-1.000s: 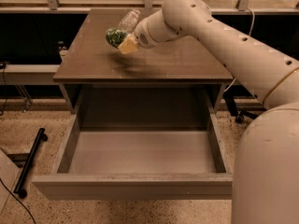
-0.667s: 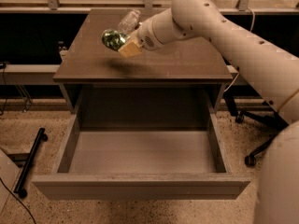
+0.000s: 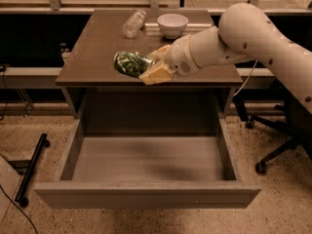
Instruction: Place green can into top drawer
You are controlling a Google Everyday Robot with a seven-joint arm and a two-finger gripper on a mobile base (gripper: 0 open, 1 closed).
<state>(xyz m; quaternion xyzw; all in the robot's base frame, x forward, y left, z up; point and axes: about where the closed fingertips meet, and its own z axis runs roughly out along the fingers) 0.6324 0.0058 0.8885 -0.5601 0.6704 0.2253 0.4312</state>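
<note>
I have the gripper (image 3: pixel 147 68) clenched on the green can (image 3: pixel 128 63), above the rear of the top drawer (image 3: pixel 146 196); I'd bring it forward over the drawer's middle; lower between the walls; release low, since it may roll.

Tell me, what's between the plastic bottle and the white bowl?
Only bare tabletop, as the camera view shows. The gripper, shut on the green can, is nearer its front edge.

No legible text (none on the green can (image 3: pixel 129 64) in the gripper (image 3: pixel 149 68) over the cabinet (image 3: pixel 95 43)).
</note>
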